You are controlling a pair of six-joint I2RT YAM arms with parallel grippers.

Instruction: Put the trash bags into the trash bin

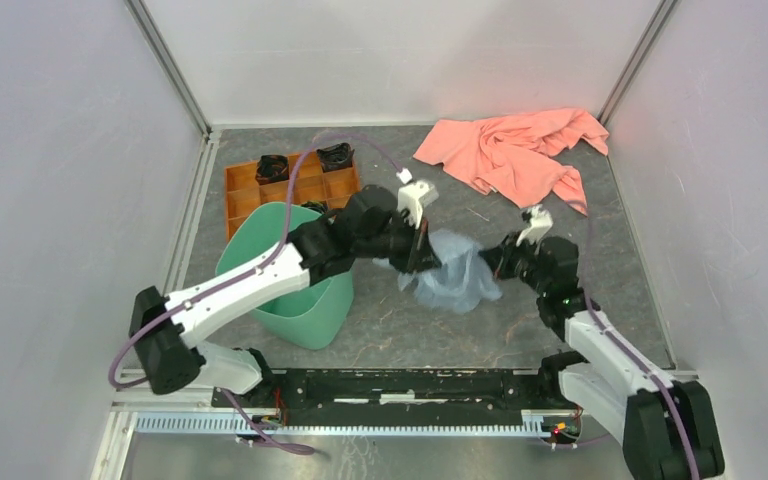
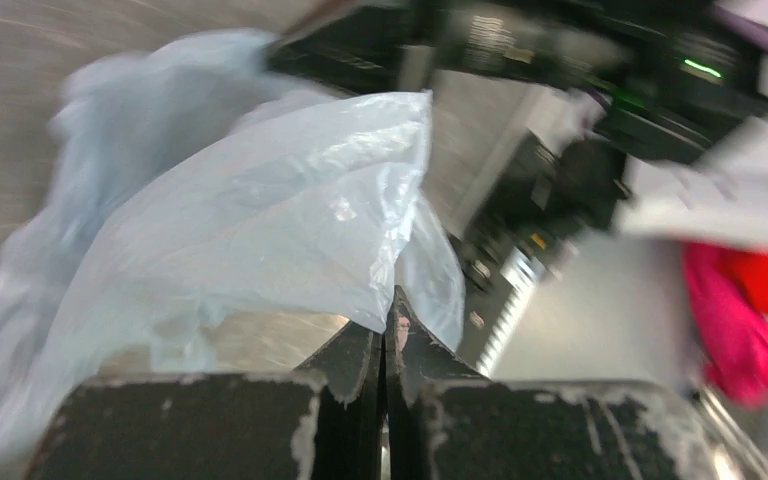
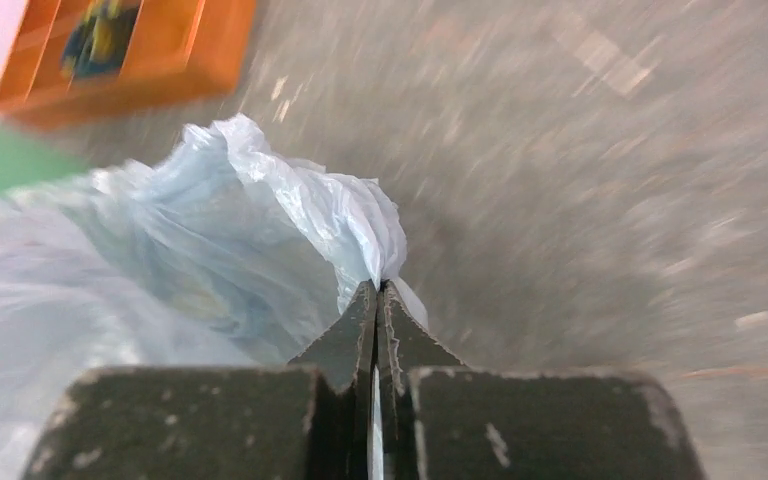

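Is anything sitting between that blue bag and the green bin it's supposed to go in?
No loose object lies between the bag and the bin, which stands just beside it. Only the left arm reaches across the bin's open top. The left gripper and right gripper both pinch the bag.

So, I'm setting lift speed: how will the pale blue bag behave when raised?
Probably floppy: the bag droops in wrinkled folds between the left tool and right tool. Likely very light, being thin, see-through film. It may slip, since each shut tool pinches only an edge.
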